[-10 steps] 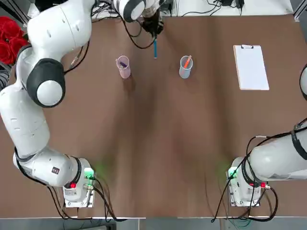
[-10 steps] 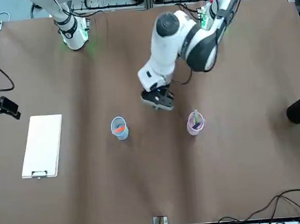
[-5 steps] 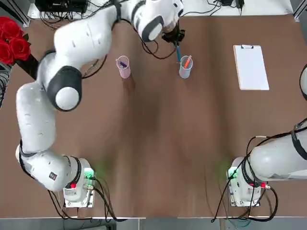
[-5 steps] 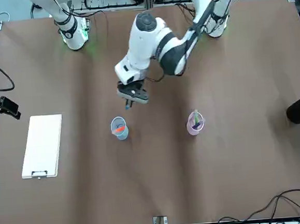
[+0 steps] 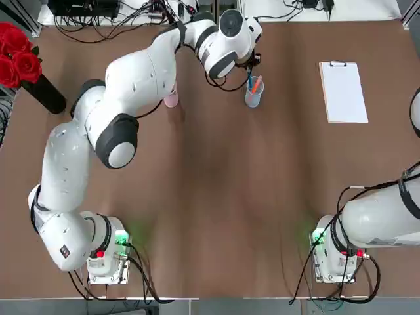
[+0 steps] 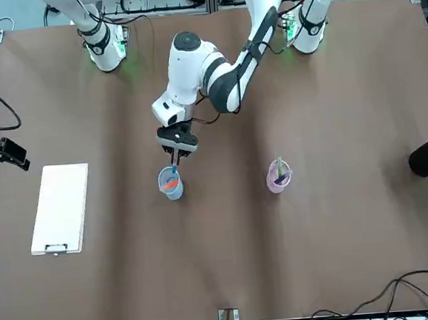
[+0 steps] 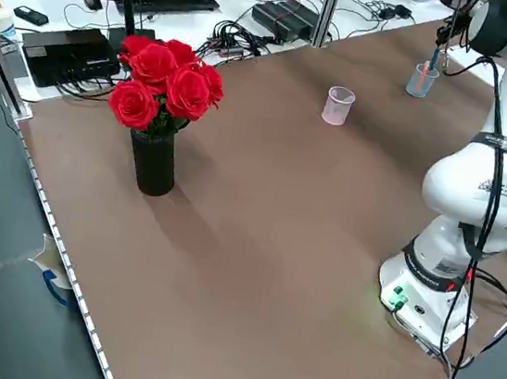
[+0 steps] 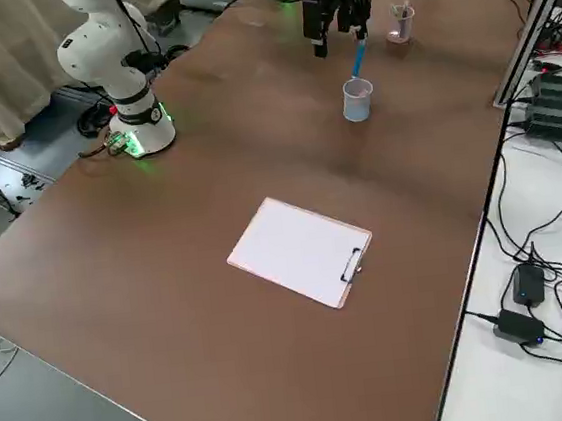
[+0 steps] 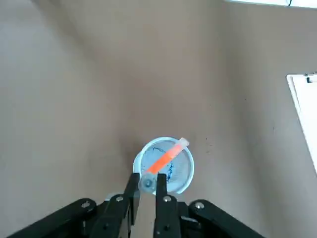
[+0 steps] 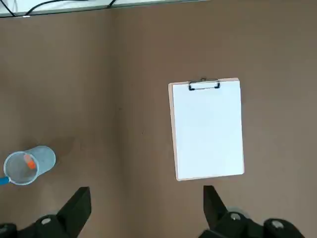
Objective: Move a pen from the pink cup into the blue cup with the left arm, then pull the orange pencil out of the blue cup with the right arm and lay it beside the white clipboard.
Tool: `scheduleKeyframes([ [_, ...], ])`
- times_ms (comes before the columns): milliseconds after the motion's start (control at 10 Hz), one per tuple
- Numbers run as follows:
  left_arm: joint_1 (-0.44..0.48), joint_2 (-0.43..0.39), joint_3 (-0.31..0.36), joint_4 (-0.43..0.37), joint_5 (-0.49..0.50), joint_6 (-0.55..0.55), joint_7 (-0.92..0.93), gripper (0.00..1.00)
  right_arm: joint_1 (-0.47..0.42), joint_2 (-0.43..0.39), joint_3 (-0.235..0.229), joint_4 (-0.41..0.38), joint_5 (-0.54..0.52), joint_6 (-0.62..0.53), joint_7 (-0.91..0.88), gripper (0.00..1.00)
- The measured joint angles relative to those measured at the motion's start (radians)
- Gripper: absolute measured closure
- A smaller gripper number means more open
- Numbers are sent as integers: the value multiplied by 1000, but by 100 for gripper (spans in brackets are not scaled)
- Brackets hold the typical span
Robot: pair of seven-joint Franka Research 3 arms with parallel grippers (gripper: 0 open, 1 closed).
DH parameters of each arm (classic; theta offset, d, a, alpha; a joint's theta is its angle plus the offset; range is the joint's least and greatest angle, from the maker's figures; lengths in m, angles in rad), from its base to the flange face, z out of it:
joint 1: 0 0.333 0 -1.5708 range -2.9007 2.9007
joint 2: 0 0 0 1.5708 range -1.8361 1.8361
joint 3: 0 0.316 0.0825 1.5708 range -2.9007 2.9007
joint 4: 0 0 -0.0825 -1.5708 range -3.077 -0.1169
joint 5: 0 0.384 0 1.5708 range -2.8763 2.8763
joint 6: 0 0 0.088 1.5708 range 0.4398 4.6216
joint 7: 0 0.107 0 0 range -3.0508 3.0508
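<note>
lowering the pen: the step in hand looks like the first one, putting the slim blue pen into its new cup
left gripper: over the cup on the robot's right, its two fingers pressed together on the pen, which points downward
light blue plastic cup: upright just below the left gripper, the pen's lower end at its mouth; whether the tip is inside, i cannot tell
orange pencil: leaning in that cup, close beside the left gripper's fingertips
pink plastic cup: to the left of the left gripper, with more pens in it
right gripper: idle, spread wide with nothing between its fingers, out beyond the far side of the clipboard from the left gripper
white clipboard: between the two grippers, bare of any pencil
next move: ease the pen down inside the rim, let go, then lift the left gripper straight up and away so the right one can reach the pencil
risk: the pen could catch on the pencil or the rim and tip the cup
</note>
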Motion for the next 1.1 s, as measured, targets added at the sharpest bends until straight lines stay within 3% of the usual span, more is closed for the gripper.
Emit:
scheduleKeyframes([
  [500, -1, 30, 14, 13, 0, 41, -8, 81, 0, 0, 1, 0, 0, 0, 0, 0],
  [600, -2, 30, 14, 15, 0, 42, -9, 70, 0, 0, 1, 0, 0, 0, 0, 0],
  [1000, -2, 31, 15, 15, 0, 54, -9, 8, 2, 0, 2, 0, 0, 0, 0, 0],
  [1100, -2, 31, 15, 17, 0, 54, -9, 7, 6, 0, 3, 0, 1, 0, -1, 0],
])
